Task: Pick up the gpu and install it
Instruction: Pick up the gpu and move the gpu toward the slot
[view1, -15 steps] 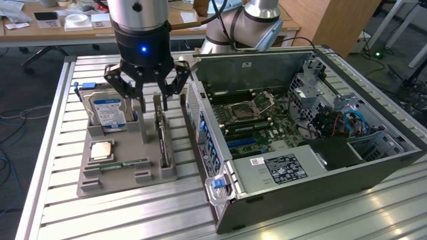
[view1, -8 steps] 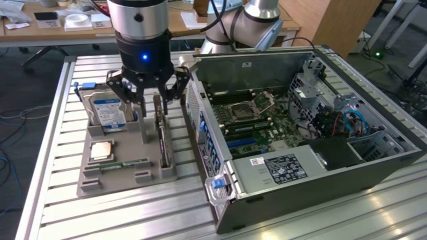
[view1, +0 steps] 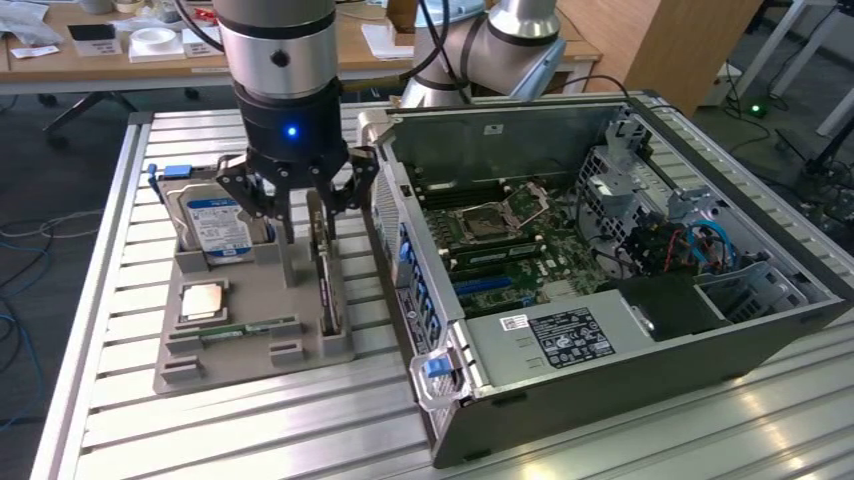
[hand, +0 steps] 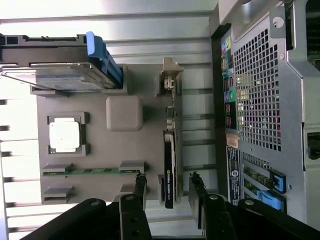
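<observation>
the gripper (view1: 311, 205) hangs over the far part of a grey tray (view1: 227, 362), which rests on the slatted table (view1: 120, 420). jaws: spread wide, holding nothing. in the wrist view, one finger (hand: 141, 186) lines up on each side of the gpu (hand: 169, 150), and a gap shows between each finger and the card. whether the fingertips have reached the level of the card's top edge cannot be told.

the gpu stands on its long edge in a slot along the tray's side toward the exterior view's right, just beside the computer case (view1: 601, 300). its metal bracket (hand: 170, 75) is at the far end.

other items on the tray:
- a hard drive (view1: 218, 225) with a blue label, upright at the far end, toward the exterior view's left.
- a processor chip (view1: 203, 300), lying flat near the middle.
- a green memory stick (view1: 254, 327), on edge in a slot at the near side.

the computer case lies open side up, with the mainboard (view1: 501, 245) exposed.
</observation>
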